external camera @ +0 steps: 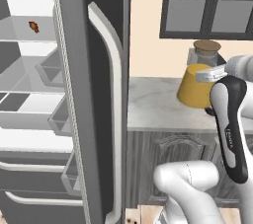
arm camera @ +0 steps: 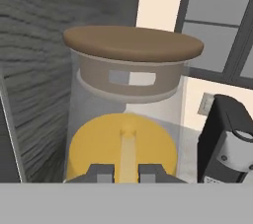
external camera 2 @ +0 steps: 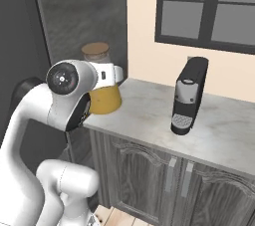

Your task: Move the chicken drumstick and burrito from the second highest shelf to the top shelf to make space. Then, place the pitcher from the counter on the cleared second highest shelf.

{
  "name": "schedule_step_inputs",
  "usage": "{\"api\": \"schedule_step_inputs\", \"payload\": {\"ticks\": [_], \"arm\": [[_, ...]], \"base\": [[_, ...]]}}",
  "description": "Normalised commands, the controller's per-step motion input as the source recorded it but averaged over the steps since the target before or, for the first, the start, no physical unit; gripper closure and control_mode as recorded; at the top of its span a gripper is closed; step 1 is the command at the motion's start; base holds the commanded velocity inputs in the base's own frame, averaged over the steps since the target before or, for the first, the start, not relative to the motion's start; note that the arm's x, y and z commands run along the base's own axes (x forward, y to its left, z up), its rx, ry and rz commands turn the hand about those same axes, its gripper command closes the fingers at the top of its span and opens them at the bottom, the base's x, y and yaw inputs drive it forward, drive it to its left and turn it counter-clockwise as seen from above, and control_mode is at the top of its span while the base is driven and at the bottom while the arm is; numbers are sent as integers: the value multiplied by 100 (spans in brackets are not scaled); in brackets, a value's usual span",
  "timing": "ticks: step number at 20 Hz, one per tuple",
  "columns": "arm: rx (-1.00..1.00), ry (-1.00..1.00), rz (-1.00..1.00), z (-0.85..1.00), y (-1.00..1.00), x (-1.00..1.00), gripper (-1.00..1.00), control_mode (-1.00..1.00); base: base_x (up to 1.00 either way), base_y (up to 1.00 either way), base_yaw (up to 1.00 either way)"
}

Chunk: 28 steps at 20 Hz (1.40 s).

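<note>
Closed to a narrow gap, my end effector [arm camera: 126, 172] grips a thin yellow strip at the front of the pitcher [arm camera: 129, 114], seemingly its handle. One pitcher stands on the worktop [external camera 2: 149, 115], half full of yellow-orange liquid under a brown lid. One chicken drumstick [external camera: 33, 26] lies on an upper shelf of the open fridge [external camera: 29, 94]. One black coffee machine [external camera 2: 189, 101] stands further along the worktop. Between fridge shelves and pitcher, the open fridge door [external camera: 101, 94] stands edge-on.

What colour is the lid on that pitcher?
Brown, over a greyish collar; the pitcher's lid shows best in the hand view.
</note>
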Motion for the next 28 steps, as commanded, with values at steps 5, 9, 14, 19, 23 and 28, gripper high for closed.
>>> {"api": "schedule_step_inputs", "payload": {"ticks": [5,9,14,19,23,28], "arm": [[0,0,0,0,0,0,100,100],[0,0,0,0,0,0,100,100],[0,0,0,0,0,0,100,100],[0,0,0,0,0,0,100,100],[0,0,0,0,0,0,100,100],[0,0,0,0,0,0,100,100]], "base": [[-79,-1,9],[-100,-4,30],[-100,-8,36],[-92,6,35],[-25,55,31],[8,92,20]]}}
